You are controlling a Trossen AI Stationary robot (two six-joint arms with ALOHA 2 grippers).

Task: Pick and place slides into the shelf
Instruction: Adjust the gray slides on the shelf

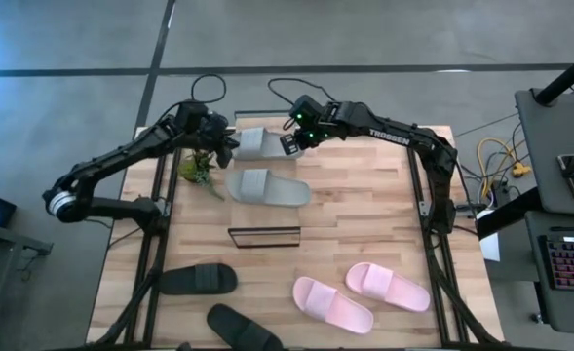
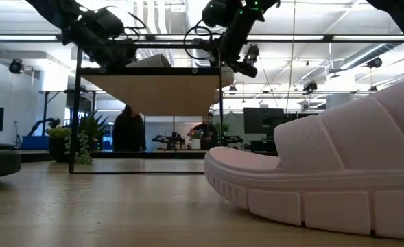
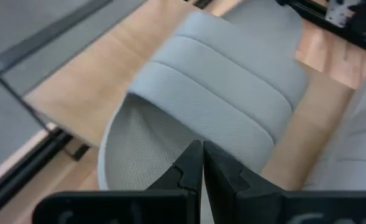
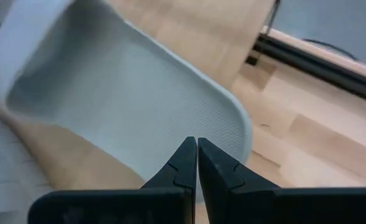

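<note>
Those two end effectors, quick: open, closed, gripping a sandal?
Left end effector: closed, at the grey slide, gripping nothing.
Right end effector: closed, gripping nothing.

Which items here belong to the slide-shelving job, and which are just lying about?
Job:
grey slides
pink slides
black slides
shelf
left gripper and right gripper, both shut at the far grey slide

Lying about:
plant

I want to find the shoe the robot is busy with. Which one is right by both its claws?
The grey slide at the table's far edge, between the left gripper and right gripper. The other grey one lies nearer.
</note>
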